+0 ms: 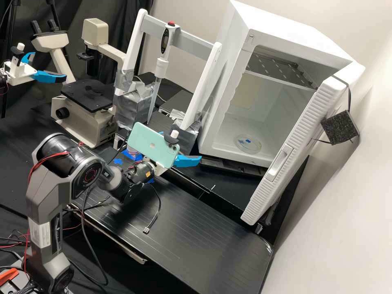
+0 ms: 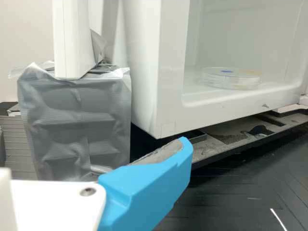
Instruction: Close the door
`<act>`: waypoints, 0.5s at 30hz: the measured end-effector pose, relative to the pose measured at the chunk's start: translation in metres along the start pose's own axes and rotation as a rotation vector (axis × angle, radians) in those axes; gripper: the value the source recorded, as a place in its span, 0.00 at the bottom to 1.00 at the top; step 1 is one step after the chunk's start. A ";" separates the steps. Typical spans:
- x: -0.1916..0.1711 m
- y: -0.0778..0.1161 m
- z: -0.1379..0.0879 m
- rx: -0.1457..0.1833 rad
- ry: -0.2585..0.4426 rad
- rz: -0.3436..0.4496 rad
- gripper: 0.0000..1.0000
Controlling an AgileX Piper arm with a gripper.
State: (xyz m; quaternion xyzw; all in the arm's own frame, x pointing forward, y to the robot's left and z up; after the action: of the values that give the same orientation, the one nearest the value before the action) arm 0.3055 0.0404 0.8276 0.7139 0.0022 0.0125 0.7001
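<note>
- White and ribbed along its free edge, the door (image 1: 292, 141) stands wide open in the high view, and you've got it well off to the picture's right of your gripper (image 1: 184, 146), a touch lower in the frame.
- Look at the gap: your gripper is over the bench (image 1: 196, 237), well apart from the door, on the side of the cabinet's (image 1: 222, 96) opening; the second arm (image 1: 20, 75) sits farther off, so yours is the nearer one.
- And the door's line! It juts out from the cabinet's picture-right side, its long axis upright, slanting in the picture from upper right to lower left past the handle recess (image 1: 279, 162).
- So here's your play, as I judge it: round that free edge, get onto the outer face by the wall (image 1: 326, 228), then sweep the door towards the cabinet.
- Over to the wrist view, and you're released, holding nothing: the grey pad (image 2: 161, 152) is bare, near the cabinet's lower front corner, the dish (image 2: 230, 78) sitting inside.
</note>
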 end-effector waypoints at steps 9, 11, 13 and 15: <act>-0.002 0.001 0.001 -0.006 0.003 0.000 1.00; -0.007 0.004 0.004 -0.011 0.001 0.001 1.00; -0.017 0.010 0.009 -0.001 0.004 0.012 1.00; -0.028 0.020 0.013 0.014 0.018 0.048 1.00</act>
State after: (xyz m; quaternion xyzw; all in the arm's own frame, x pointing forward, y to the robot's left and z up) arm 0.2778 0.0267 0.8470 0.7186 -0.0087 0.0354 0.6945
